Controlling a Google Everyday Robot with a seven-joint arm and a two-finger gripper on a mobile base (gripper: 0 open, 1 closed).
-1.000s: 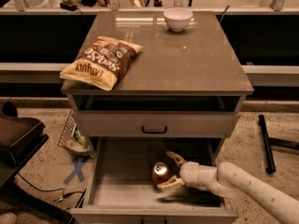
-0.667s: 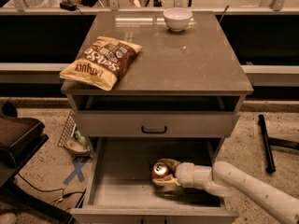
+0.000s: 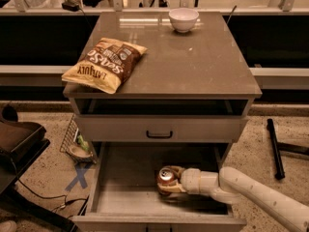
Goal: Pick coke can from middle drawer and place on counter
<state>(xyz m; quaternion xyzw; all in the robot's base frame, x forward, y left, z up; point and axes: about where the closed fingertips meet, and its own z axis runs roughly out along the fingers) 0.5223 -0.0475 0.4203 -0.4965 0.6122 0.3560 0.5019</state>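
Observation:
The coke can (image 3: 166, 175), red-orange with a silver top, stands upright in the open middle drawer (image 3: 120, 192), near its middle. My gripper (image 3: 170, 180) reaches in from the lower right on a white arm, and its fingers are closed around the can's sides. The can still seems to rest on the drawer floor. The counter (image 3: 193, 62) is the glossy grey-brown top of the cabinet above.
A brown-yellow chip bag (image 3: 104, 64) lies on the counter's left front, overhanging the edge. A white bowl (image 3: 183, 19) stands at its back. A closed drawer front with a black handle (image 3: 159, 135) is above the open drawer. A black bar (image 3: 273, 149) lies on the floor at right.
The gripper's fingers have closed in around the can, and the can has stayed about where it was. The arm has pushed a little further into the drawer.

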